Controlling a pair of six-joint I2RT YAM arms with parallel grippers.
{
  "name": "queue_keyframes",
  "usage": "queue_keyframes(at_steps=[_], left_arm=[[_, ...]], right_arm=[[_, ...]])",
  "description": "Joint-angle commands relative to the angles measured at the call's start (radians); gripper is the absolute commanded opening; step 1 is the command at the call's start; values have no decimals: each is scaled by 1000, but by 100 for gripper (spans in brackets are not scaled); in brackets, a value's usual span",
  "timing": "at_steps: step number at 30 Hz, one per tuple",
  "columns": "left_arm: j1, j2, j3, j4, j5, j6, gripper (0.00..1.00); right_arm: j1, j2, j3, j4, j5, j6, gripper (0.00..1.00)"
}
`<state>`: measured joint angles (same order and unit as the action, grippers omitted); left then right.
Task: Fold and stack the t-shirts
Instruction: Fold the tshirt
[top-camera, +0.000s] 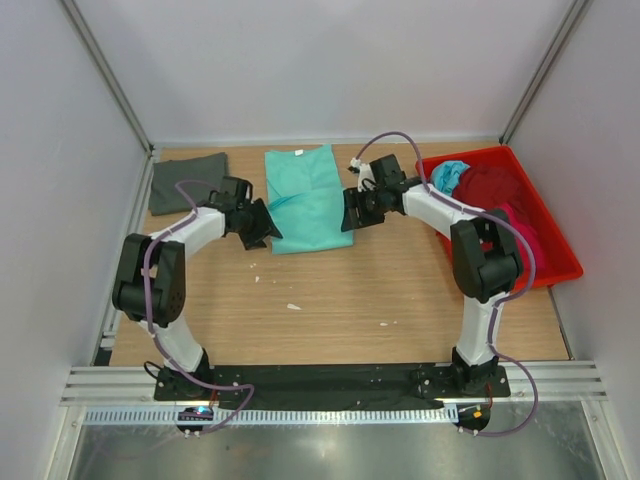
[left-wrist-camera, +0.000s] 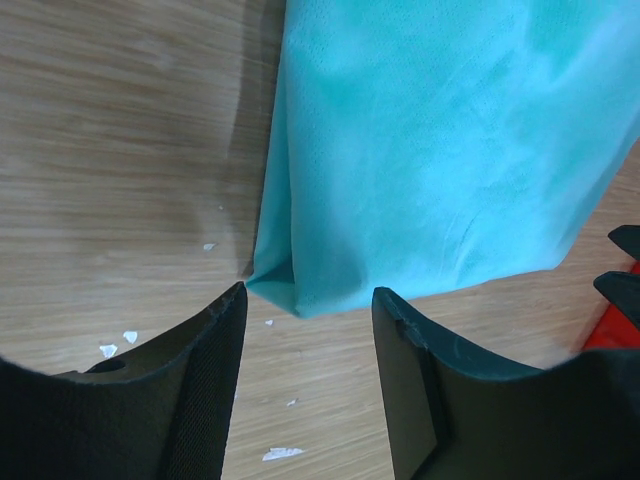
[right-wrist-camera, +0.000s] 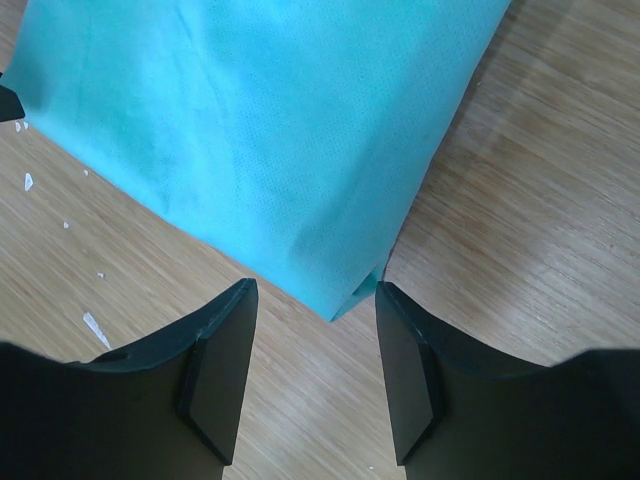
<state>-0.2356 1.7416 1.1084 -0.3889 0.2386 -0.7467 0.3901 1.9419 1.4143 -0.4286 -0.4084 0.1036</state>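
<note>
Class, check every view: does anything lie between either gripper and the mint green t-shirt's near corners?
Nothing visible does. The left gripper and right gripper each have open jaws at a near corner of the mint green t-shirt, with only wooden table between.

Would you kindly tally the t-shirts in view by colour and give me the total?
Mint green t-shirt: 1
Dark grey t-shirt: 1
Turquoise t-shirt: 1
Maroon t-shirt: 1
Pink t-shirt: 1
Total: 5
</note>
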Motion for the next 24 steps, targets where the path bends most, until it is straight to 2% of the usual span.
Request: queue_keyframes(at_steps=[1, 6, 12, 15, 16, 18, 19, 24], left_arm=[[-10, 22, 5, 91, 42, 17, 55], [-16, 70, 14, 94, 45, 15, 51], [-16, 88, 7, 88, 42, 7, 39], [-18, 87, 5, 76, 48, 4, 23], [-16, 87, 7, 65, 47, 4, 14], [-16, 79, 8, 32, 47, 1, 8], [-16, 75, 4, 19, 45, 0, 3], [-19, 32, -42, -51, 30, -20, 0]], right_arm=[[-14, 6, -18, 30, -41, -24, 56], [-16, 3, -57, 83, -87, -2, 54], [-14, 12, -98, 125, -106, 22, 53], [-16, 11, -123, 152, -112, 45, 42], [-16, 8, -139, 156, -109, 57, 31], [-16, -14, -173, 168, -95, 67, 15], [-16, -26, -190, 175, -90, 71, 3], [-16, -129, -319, 238, -50, 139, 1]])
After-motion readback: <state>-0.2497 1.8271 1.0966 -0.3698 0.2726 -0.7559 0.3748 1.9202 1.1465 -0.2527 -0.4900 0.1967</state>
